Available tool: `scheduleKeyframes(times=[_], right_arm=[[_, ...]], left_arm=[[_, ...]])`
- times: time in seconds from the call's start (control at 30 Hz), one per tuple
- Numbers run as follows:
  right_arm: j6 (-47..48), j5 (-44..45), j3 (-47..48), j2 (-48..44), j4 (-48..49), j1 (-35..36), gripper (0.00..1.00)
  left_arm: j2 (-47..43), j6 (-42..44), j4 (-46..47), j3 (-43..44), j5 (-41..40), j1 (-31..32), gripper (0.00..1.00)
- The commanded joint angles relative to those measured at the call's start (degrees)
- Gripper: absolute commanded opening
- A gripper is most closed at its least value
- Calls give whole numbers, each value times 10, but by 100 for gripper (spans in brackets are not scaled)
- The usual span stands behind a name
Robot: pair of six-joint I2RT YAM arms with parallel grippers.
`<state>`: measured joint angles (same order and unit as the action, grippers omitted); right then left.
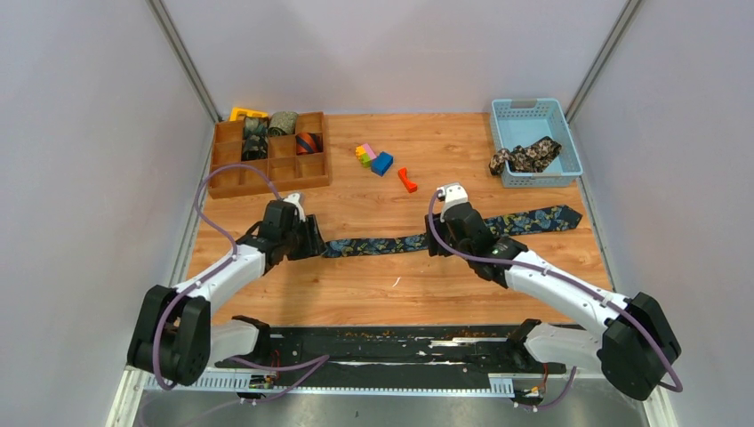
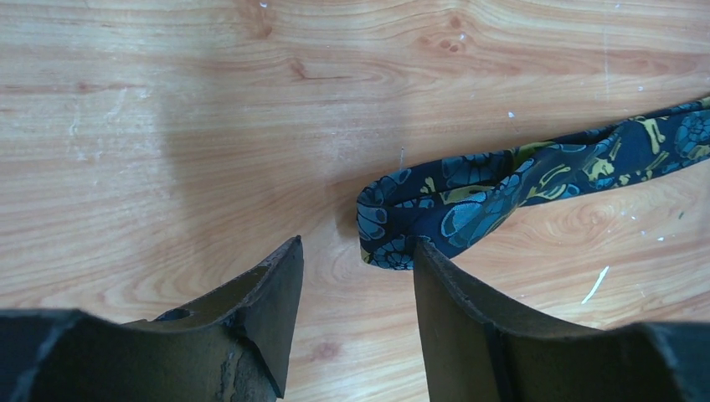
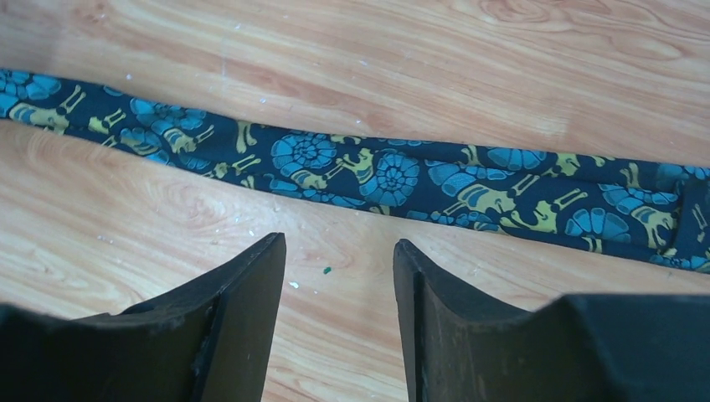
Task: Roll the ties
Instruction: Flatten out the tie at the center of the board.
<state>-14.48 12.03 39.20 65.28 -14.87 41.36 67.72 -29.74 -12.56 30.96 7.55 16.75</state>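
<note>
One of the ties, navy with gold-teal paisley (image 1: 533, 220), lies flat and stretched across the table. Its narrow end (image 2: 419, 209) is folded over on itself. My left gripper (image 1: 315, 240) is open at that end, and the right fingertip (image 2: 423, 260) meets the fold's edge, with bare wood between the jaws (image 2: 356, 251). My right gripper (image 1: 443, 242) hovers open over the tie's middle. In the right wrist view the navy tie (image 3: 377, 172) runs just beyond the gripper (image 3: 339, 247), which holds nothing. A black-tan floral tie (image 1: 525, 157) sits in the blue basket (image 1: 562, 120).
A wooden divided box (image 1: 233, 181) at the back left holds rolled ties (image 1: 283, 123) in its compartments. Small coloured blocks (image 1: 373, 158) and an orange piece (image 1: 407, 180) lie at the table's back centre. A black rail (image 1: 391, 342) runs along the near edge.
</note>
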Motion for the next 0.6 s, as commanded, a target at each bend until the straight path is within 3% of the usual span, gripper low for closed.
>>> scheduleKeyframes(times=[0.0, 0.13, 0.4, 0.57], right_arm=[[-47, 43, 10, 5, 13, -10, 51], [-65, 72, 24, 7, -24, -27, 50], [-82, 13, 21, -18, -56, -127, 48], [-99, 36, 23, -23, -82, -152, 48]], left_arm=[[36, 4, 40, 6, 18, -5, 58], [75, 3, 42, 16, 26, -5, 55], [125, 3, 47, 26, 44, -6, 48], [132, 7, 41, 27, 45, -6, 35]])
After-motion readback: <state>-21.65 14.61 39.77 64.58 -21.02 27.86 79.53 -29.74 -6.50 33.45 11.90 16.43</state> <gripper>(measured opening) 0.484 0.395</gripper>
